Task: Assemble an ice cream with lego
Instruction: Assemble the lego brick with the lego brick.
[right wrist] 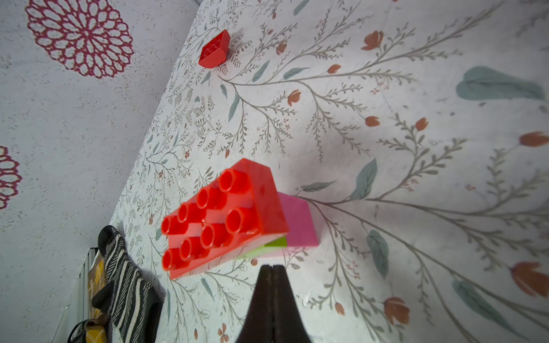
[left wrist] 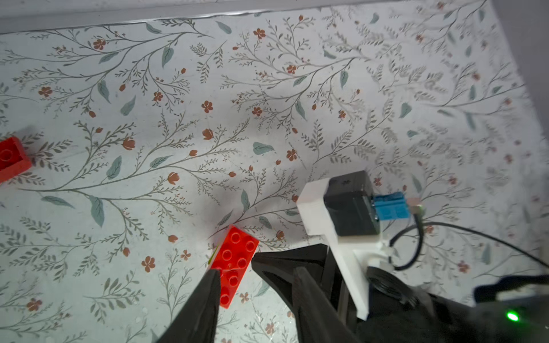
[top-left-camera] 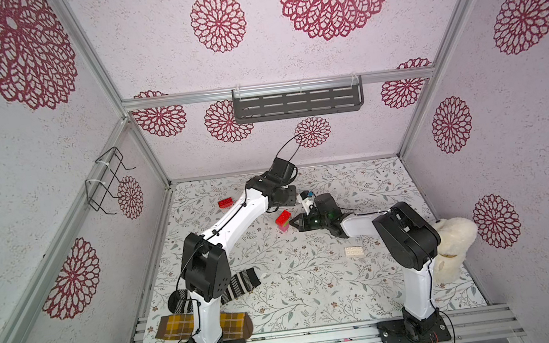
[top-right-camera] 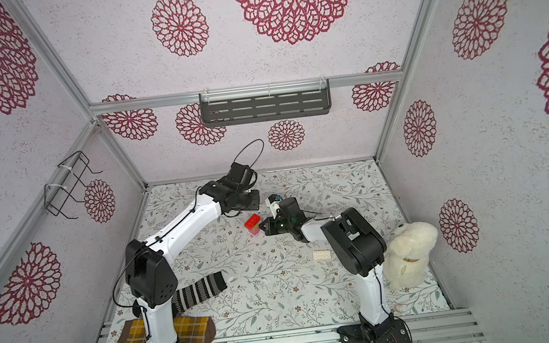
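Top views, step: ice cream (top-left-camera: 283, 220) upright on bench (top-left-camera: 281, 302), just one red top (top-left-camera: 283, 216) on the stem. The white brick (top-left-camera: 354, 251), well to the right of right pincer (top-left-camera: 292, 221), probably goes next imo.
Left wrist: left pincer (left wrist: 255, 270) jaws apart, well above the red top, whose long side runs along its fingers.
Right wrist: right pincer (right wrist: 273, 267) pinched shut, empty, just beside the ice cream, studs up.

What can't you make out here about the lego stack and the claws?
- Lego stack, left wrist view: its red top layer hides nearly everything beneath.
- Left claw, both top views: its own wrist covers the jaws.
- Loose red brick, left wrist view: cut by the frame edge.
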`<state>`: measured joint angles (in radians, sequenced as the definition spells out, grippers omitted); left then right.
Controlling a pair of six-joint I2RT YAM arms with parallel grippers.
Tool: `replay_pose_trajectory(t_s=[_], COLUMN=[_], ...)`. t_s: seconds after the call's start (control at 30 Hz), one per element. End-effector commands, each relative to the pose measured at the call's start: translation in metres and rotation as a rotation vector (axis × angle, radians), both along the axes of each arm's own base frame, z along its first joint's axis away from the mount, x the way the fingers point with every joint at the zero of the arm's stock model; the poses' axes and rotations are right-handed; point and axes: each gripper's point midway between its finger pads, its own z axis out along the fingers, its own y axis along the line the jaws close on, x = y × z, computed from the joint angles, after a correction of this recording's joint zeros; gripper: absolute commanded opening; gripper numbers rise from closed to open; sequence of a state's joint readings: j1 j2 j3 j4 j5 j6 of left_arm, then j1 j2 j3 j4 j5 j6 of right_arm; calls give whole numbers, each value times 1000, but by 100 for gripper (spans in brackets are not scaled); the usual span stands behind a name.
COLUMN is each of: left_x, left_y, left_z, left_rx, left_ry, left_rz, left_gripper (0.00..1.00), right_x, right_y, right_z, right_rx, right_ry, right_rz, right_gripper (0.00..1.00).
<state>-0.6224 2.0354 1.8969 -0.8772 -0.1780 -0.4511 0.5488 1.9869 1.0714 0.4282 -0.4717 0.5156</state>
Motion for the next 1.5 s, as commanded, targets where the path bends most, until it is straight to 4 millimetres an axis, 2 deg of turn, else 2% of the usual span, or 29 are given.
replay_pose_trajectory(t_s=[0.0, 0.17, 0.27, 0.77, 1.27, 1.47], left_x=[-15, -16, -17, -18, -25, -19], left_y=[32, 25, 22, 3, 18, 19], left_z=[-34, -39, -44, -62, -88, -98], left_rx=[240, 271, 274, 212, 240, 197], left_ry=[115, 132, 146, 195, 270, 295], left_rz=[-10, -34, -44, -82, -58, -41], left_gripper=[37, 12, 6, 6, 8, 10], right_x=[0, 0, -1, -1, -1, -2], right_y=[3, 3, 3, 4, 4, 4], right_z=[15, 16, 15, 14, 13, 13], right_rx=[18, 21, 20, 26, 27, 32], right_ry=[-45, -50, -50, -46, -42, -35], right_rz=[15, 15, 16, 20, 24, 24], right_gripper=[0, 0, 0, 0, 0, 0])
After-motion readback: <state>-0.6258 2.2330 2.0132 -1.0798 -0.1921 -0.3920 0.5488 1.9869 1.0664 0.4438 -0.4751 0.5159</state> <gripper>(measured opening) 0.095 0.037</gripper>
